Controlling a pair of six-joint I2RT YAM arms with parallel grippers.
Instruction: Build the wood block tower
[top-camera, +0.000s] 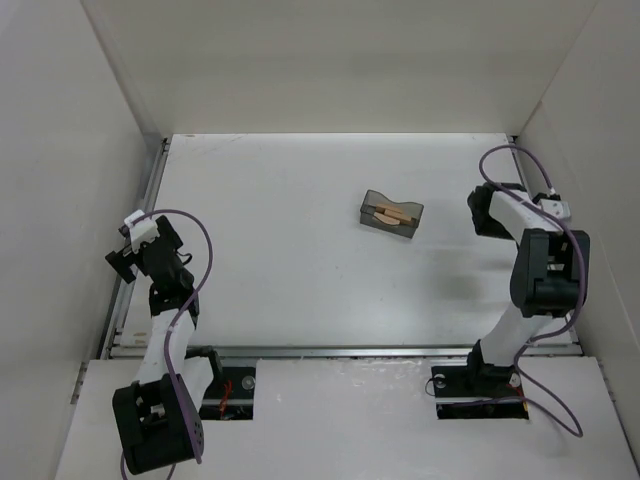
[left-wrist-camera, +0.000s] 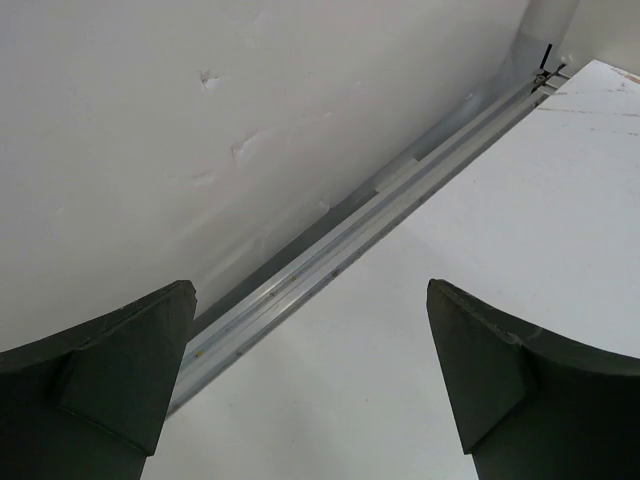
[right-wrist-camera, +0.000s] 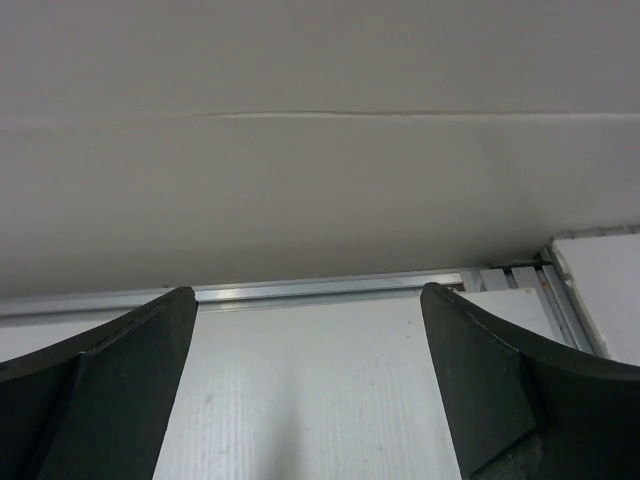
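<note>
Left wrist view: the left gripper (left-wrist-camera: 310, 340) has its jaws spread wide with nothing between them; below the gap lies only bare white table (left-wrist-camera: 480, 230); beyond it an aluminium rail (left-wrist-camera: 330, 260) runs along the foot of a white side wall (left-wrist-camera: 200, 120). Right wrist view: the right gripper (right-wrist-camera: 305, 340) is likewise spread wide and holds nothing; ahead of it is a metal track (right-wrist-camera: 330, 290) under a pale panel (right-wrist-camera: 300, 180).

Top external view, positions taken from the dark grey container (top-camera: 372, 204): the left gripper is well to the left of the container, by the table's left edge; the right gripper is to the right of the container and clear of it; neither touches it. The wood blocks (top-camera: 391, 213) lie inside the container; a flat tan plank shows on top; the number of pieces cannot be told; no tower stands on the table.
</note>
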